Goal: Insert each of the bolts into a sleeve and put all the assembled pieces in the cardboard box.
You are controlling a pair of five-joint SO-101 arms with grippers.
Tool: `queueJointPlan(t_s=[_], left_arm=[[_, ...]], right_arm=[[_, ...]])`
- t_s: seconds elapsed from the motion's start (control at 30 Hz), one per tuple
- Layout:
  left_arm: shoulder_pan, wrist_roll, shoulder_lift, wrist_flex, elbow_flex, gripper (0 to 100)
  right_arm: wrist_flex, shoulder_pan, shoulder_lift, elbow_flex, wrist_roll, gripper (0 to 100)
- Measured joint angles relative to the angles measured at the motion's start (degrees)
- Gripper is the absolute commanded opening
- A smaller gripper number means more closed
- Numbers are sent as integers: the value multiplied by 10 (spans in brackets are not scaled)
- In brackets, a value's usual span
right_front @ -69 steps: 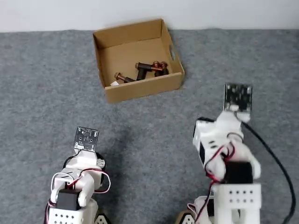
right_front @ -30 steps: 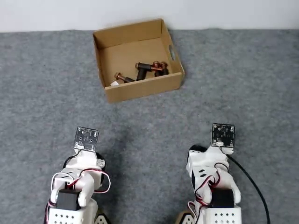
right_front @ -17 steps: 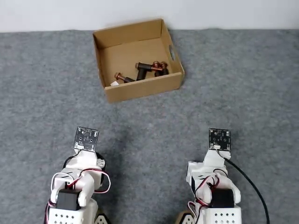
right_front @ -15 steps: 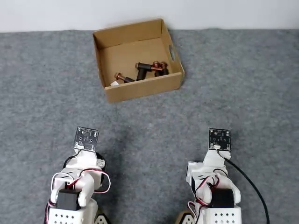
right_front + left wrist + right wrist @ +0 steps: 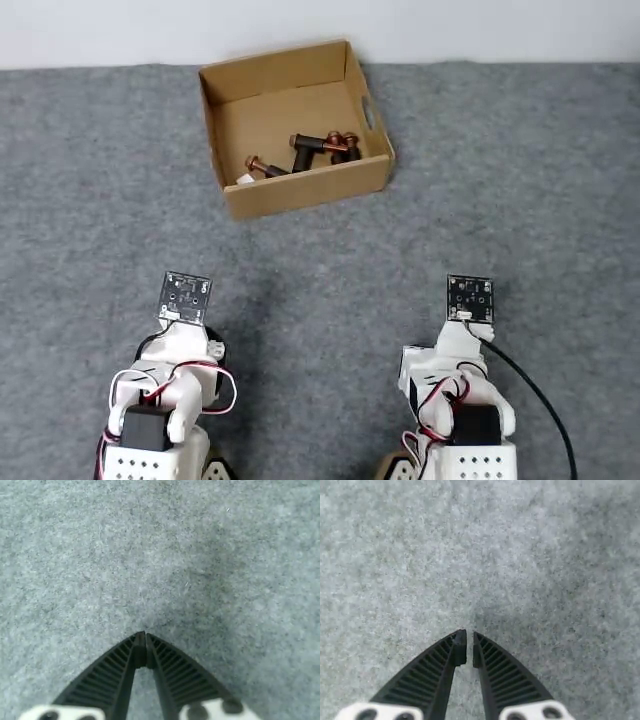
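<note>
The cardboard box stands at the far side of the surface, just in front of a pale wall. It is turned a little askew, with its open top up. Inside it the assembled pieces lie in a loose cluster on the box floor, close against its near wall. They are copper-coloured bolts pushed into dark sleeves (I cannot count them, since they overlap). Every bolt and sleeve I can see is in that box, so the task looks finished or all but.

That would explain the posture of the arms. One arm and the second arm sit folded back at the near edge, well apart from the box and from each other. Each wrist points down at the covering, which reads as a rest pose and not a reach. The left pincer is closed, its ribbed tips touching, with nothing between them. The right pincer is drawn narrow, with a thin slit between its tips, and it too holds nothing. Both hang near the surface.

The surface is covered in grey, felt-like carpet, evenly napped, which I judge would keep round parts from rolling. The box has a hand slot cut in one side wall, handy for lifting it away. Beyond the far edge runs the plain pale wall.
</note>
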Motion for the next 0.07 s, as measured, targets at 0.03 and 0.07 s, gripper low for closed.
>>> queueJointPlan(t_s=[0.03,0.07], left_arm=[[0,0,0,0,0,6],[0,0,0,0,0,6]], right_arm=[[0,0,0,0,0,9],[0,0,0,0,0,9]])
